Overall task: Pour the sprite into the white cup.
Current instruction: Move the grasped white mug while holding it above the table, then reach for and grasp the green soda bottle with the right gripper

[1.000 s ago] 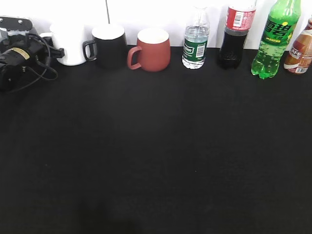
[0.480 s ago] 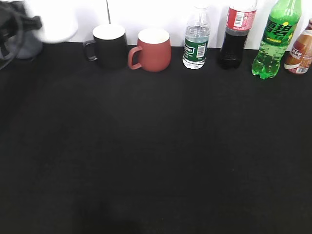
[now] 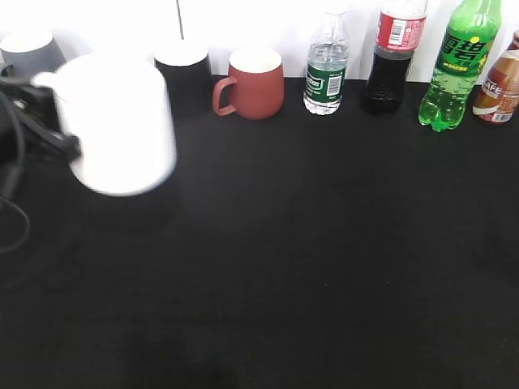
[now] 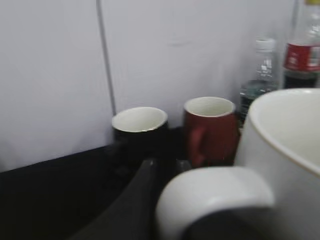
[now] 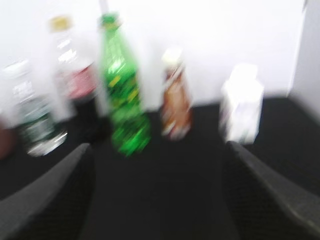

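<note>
- The white cup (image 3: 117, 121) hangs blurred above the desk (image 3: 284, 267) at the left, held by the left hand (image 4: 137, 200) at its handle.
- The sprite (image 3: 458, 65), green label with yellow characters, stands at the far right rear.
- The right hand (image 5: 160, 200) is spread wide, empty.
- The cola bottle (image 3: 393, 57) label is red, its writing unreadable.

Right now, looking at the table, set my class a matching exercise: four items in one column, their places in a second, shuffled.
Items:
1. white cup
2. red mug
3. sprite
4. grey mug

Places:
A. between black mug and water bottle
B. far left of the back row
C. carried forward by the left gripper
D. right of the cola bottle

Pairs: 1-C, 2-A, 3-D, 4-B
</note>
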Robot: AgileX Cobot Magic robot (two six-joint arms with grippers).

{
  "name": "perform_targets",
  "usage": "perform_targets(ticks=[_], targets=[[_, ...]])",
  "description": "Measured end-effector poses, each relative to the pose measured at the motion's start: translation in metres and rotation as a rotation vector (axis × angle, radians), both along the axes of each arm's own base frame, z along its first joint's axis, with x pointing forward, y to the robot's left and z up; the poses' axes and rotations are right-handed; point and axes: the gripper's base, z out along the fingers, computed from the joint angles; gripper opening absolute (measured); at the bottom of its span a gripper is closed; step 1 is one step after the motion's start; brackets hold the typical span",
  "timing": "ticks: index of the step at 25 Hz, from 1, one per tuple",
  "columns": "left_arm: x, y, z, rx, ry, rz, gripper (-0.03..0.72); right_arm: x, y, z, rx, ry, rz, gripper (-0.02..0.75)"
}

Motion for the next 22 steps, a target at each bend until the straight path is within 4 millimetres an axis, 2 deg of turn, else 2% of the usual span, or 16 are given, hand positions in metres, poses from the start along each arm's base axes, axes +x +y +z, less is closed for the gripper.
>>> perform_targets(ticks=[2,4,6,9,14,17,22], targets=[[-0.002,-0.004,-0.002,0.015,0.017,-0.017,0.078,0.035,-0.004,-0.007,-0.057,-0.070,-0.013,0.586],[-0.002,-0.004,-0.002,0.016,0.019,-0.018,0.078,0.071,-0.006,-0.026,-0.100,-0.069,0.002,0.585],[-0.002,-0.004,-0.002,0.016,0.019,-0.019,0.078,0.109,-0.001,-0.050,-0.158,0.012,0.091,0.585],[-0.002,-0.004,-0.002,0.016,0.019,-0.019,0.078,0.156,-0.002,-0.081,-0.093,0.104,0.120,0.585],[-0.002,-0.004,-0.002,0.016,0.019,-0.018,0.078,0.222,0.027,-0.117,-0.061,0.151,0.188,0.664],[-0.002,-0.004,-0.002,0.016,0.019,-0.018,0.078,0.254,0.027,-0.131,-0.038,0.141,0.157,0.670],[-0.002,-0.004,-0.002,0.016,0.019,-0.018,0.077,0.283,0.027,-0.149,-0.035,0.137,0.151,0.670]])
